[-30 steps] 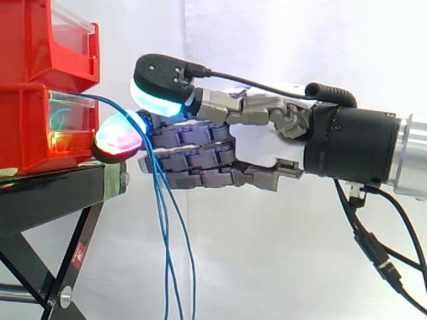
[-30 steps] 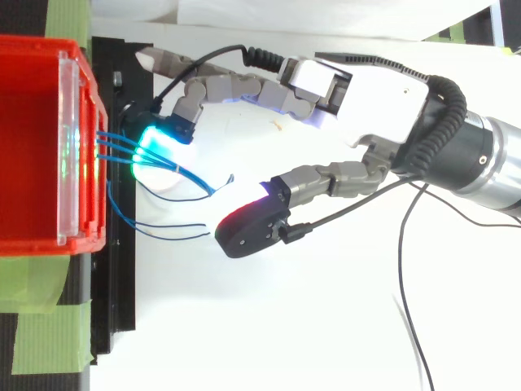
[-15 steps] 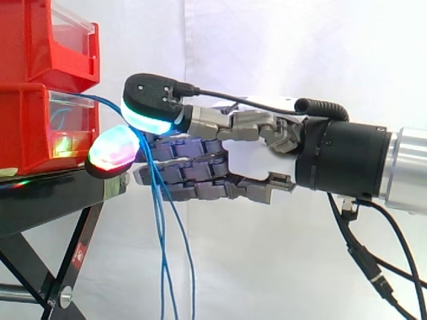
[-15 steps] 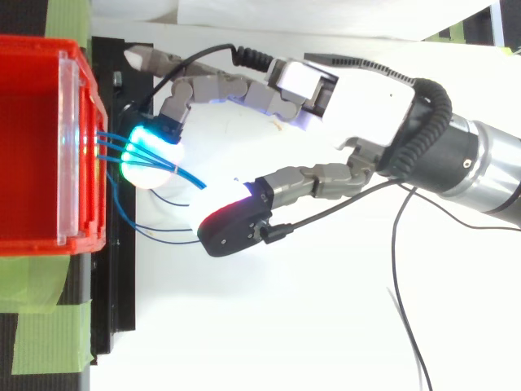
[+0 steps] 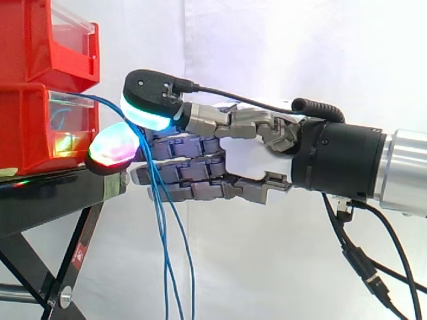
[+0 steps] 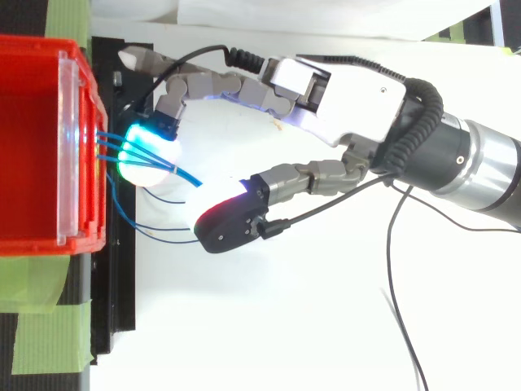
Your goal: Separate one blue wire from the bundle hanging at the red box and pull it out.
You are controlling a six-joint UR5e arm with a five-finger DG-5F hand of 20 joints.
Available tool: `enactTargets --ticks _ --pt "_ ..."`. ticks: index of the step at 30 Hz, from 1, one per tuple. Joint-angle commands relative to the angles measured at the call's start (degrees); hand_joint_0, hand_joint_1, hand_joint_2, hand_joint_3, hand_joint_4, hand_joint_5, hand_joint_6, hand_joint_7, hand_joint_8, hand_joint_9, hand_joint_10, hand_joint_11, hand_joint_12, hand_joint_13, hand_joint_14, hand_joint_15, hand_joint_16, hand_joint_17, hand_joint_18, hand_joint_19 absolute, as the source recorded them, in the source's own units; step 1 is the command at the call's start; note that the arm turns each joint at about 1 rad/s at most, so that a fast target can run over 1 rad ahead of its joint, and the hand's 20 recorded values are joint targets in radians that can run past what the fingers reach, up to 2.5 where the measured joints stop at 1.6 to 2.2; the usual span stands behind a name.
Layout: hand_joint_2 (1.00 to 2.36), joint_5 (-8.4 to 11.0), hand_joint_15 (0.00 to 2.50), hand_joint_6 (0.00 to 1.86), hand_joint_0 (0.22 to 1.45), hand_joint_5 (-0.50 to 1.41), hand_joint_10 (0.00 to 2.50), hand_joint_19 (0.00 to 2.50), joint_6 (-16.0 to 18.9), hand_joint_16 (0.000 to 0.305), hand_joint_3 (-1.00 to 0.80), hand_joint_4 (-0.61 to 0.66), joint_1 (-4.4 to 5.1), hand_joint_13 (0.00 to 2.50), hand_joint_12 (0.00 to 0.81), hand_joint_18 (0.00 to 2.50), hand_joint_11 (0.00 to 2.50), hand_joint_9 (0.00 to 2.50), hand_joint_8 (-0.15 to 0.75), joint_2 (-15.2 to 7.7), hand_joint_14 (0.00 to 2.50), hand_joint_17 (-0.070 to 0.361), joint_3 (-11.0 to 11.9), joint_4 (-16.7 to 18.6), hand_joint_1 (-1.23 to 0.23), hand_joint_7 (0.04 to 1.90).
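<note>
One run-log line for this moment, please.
stage: separating | hand: open, at red bin | fingertip: touching blue wires | thumb: off wires | pulled out: none

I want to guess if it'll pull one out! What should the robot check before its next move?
1. The blue wires hang from the red bin: ok.
2. A finger pad touches the wires: ok.
3. Just one wire picked out: not ok, several cross the pad.
4. The thumb closed on a wire: not ok, the hand is open.
5. Wire ends loose inside bin: cannot tell.
</note>
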Motion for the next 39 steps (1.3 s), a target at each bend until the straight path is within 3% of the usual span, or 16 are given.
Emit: enactTargets --ticks 1,8,19,39 --pt "1.00 -0.14 0.05 0.50 0.59 -0.20 0.00 0.13 1.4 0.062 -0.49 0.31 -0.20 0.08 0.319 0.12 0.00 0.05 0.171 0.0 0.00 0.139 0.5 -0.2 -0.64 1.07" --pt "1.00 -0.23 0.05 0.50 0.60 -0.19 0.00 0.14 2.2 0.061 -0.47 0.31 -0.29 0.09 0.317 0.13 0.00 0.06 0.170 0.0 0.00 0.138 1.0 -1.7 -0.63 1.11" --pt "1.01 -0.14 0.05 0.50 0.61 -0.17 0.00 0.14 2.2 0.061 -0.40 0.28 -0.29 0.10 0.315 0.14 0.00 0.08 0.172 0.0 0.00 0.137 1.4 -2.1 -0.63 1.34" --pt "1.01 -0.23 0.05 0.51 0.60 -0.17 0.00 0.15 2.3 0.061 -0.41 0.29 -0.55 0.10 0.317 0.14 0.00 0.08 0.175 0.0 0.00 0.136 1.6 -2.5 -0.61 1.33"
